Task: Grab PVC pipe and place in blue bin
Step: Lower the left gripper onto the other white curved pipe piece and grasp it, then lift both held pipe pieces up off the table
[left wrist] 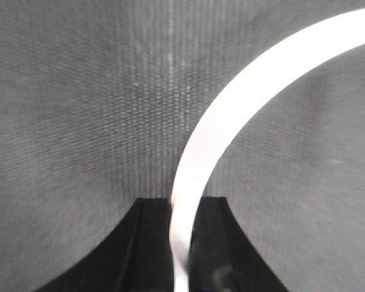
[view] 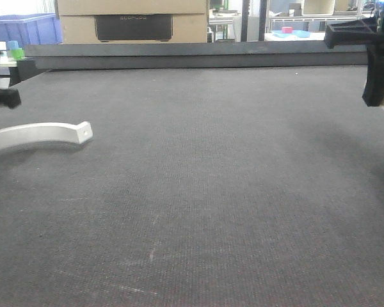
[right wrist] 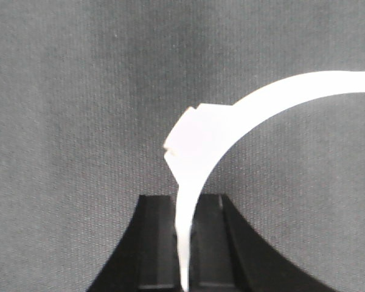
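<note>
The left gripper is clamped on the PVC pipe, whose holed tab end shows at the far left of the dark mat. The right gripper pinches a thinner white arc strip.

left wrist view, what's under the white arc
Dark woven mat shows under the white arc. Its lower end sits between the black fingers of the left hand, which cover whatever is beneath there.
</note>
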